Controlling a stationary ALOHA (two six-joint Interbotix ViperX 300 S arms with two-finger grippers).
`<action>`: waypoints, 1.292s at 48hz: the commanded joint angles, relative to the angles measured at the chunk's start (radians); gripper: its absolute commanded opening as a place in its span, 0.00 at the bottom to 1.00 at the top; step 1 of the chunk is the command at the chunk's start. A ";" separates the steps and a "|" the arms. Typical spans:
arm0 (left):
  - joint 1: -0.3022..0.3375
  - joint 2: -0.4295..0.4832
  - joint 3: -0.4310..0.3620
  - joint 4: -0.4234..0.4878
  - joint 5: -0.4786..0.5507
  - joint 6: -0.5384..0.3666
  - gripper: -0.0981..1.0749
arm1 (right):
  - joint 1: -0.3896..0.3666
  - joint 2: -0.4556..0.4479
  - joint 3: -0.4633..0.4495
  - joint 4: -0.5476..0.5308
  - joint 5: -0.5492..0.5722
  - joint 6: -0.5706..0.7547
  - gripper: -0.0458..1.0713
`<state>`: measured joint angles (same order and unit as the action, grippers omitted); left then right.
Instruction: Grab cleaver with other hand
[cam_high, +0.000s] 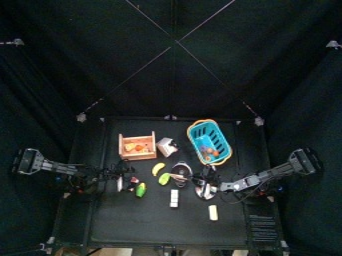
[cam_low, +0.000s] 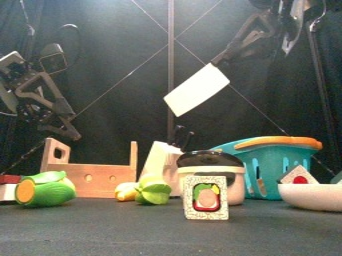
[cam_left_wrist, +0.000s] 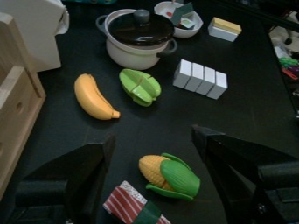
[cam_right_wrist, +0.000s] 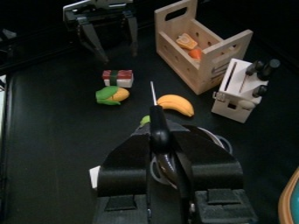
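While the right gripper (cam_right_wrist: 159, 150) is clamping the cleaver (cam_low: 197, 89) by its handle and holding it in the air above the pot (cam_low: 211, 176), the left gripper (cam_left_wrist: 152, 162) is hanging with its jaws spread wide and empty over the corn (cam_left_wrist: 170, 173), well apart from the blade. In the front view the broad white blade is tilting, its handle running up and to the right toward the right arm.

The handover is looking like the risky part. The right jaws are covering much of the handle, so the left gripper is likely facing little free handle to take; if it is closing on the flat blade instead, the smooth surface could slip or swing once the right jaws are letting go. A release before the left grip is firm would be dropping the cleaver onto the pot, the banana (cam_left_wrist: 96, 95) or the sushi piece (cam_low: 203, 196) below. The left arm, in rising toward the blade, could also be brushing the wooden crate (cam_low: 94, 175) beside it.
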<state>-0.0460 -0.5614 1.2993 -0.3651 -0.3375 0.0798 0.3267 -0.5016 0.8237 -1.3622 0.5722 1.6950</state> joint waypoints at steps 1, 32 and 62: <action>-0.002 0.002 -0.018 0.012 -0.029 0.003 0.95 | 0.002 -0.018 -0.011 -0.002 -0.005 -0.003 0.36; -0.003 0.253 -0.199 0.273 -0.371 0.003 0.95 | 0.021 -0.035 -0.005 -0.074 -0.106 -0.005 0.36; -0.014 0.578 -0.397 0.321 -0.609 0.003 0.92 | 0.023 -0.035 -0.003 -0.089 -0.160 -0.005 0.36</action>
<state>-0.0552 0.0107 0.9281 -0.0476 -0.9097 0.0828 0.3482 -0.5216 0.8345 -1.4450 0.4142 1.6904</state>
